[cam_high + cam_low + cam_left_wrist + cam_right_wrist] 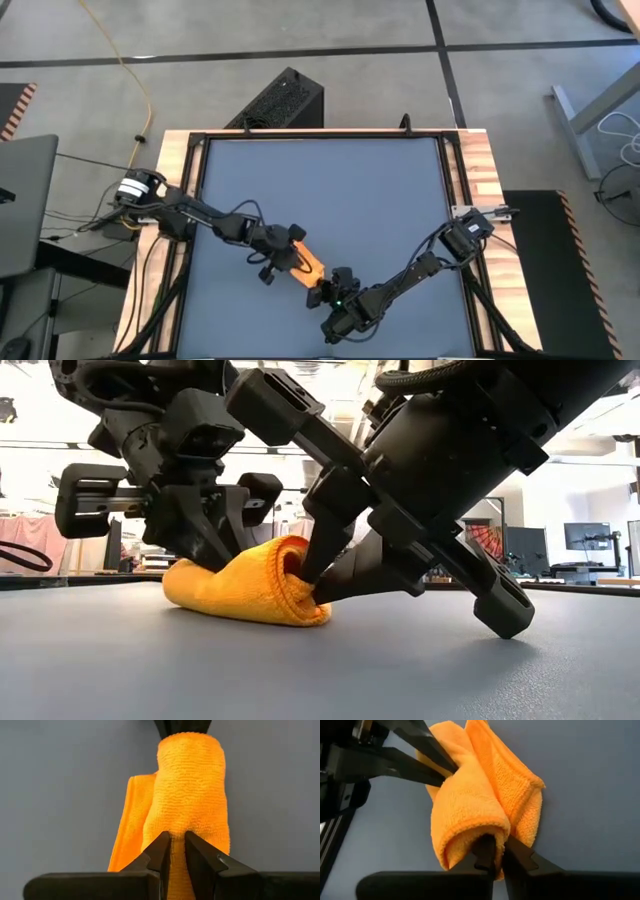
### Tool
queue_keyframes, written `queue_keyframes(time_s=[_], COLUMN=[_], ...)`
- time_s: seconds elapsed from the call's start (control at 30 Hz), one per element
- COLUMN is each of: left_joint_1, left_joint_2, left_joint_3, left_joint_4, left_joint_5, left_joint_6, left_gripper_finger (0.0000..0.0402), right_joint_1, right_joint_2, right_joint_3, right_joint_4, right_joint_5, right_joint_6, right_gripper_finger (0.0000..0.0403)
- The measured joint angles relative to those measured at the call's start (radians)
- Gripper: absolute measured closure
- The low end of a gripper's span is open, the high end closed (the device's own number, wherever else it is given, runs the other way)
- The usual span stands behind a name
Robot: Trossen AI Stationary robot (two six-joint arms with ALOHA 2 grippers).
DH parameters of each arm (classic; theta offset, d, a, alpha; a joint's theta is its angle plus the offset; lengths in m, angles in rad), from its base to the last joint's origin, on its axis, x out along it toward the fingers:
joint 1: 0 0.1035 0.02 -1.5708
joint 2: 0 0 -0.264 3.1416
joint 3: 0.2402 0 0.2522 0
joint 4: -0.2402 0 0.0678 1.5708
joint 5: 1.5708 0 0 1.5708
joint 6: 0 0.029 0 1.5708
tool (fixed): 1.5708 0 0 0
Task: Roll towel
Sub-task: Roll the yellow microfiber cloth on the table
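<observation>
Low view: towel [245, 592] rolled (tabletop).

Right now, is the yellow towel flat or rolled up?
Rolled up. The towel lies as a curled bundle on the table, with a claw pinching each end.

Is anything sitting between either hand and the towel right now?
Nothing visible. The left hand pinches one end of the towel, and the right hand has its fingers at the other end's rolled edge. Only bare tabletop surrounds them.
</observation>
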Motion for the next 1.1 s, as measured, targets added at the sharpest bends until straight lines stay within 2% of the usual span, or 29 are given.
queue_keyframes(time_s=[0.2, 0.53, 0.73, 0.83, 0.93, 1.0, 1.1], left_joint_1=[0.01, 0.01, 0.016, 0.034, 0.058, 0.078, 0.108], left_joint_2=[-0.001, -0.002, -0.002, -0.002, -0.002, -0.002, -0.002], left_joint_3=[0.0, 0.001, 0.002, 0.002, 0.002, 0.002, 0.002], left_joint_4=[-0.005, -0.003, 0.004, 0.004, 0.004, 0.004, 0.004], left_joint_5=[0.025, 0.028, 0.043, 0.068, 0.104, 0.132, 0.177], left_joint_6=[-0.004, 0.002, 0.003, 0.002, -0.012, -0.02, -0.027], left_gripper_finger=[0.0352, 0.0352, 0.0352, 0.0352, 0.0352, 0.0352, 0.0352], right_joint_1=[0.0, 0.011, 0.018, 0.027, 0.039, 0.039, 0.024], right_joint_2=[-0.042, -0.087, -0.111, -0.155, -0.196, -0.206, -0.19], right_joint_3=[-0.001, -0.002, -0.002, -0.002, -0.001, 0.001, 0.001], right_joint_4=[-0.059, -0.145, -0.16, -0.18, -0.18, -0.142, -0.03], right_joint_5=[-0.019, -0.088, -0.086, -0.081, -0.026, 0.011, 0.031], right_joint_6=[-0.009, -0.049, -0.129, -0.22, -0.364, -0.536, -0.916], right_gripper_finger=[0.0314, 0.0226, 0.0197, 0.0192, 0.0193, 0.0194, 0.0195])
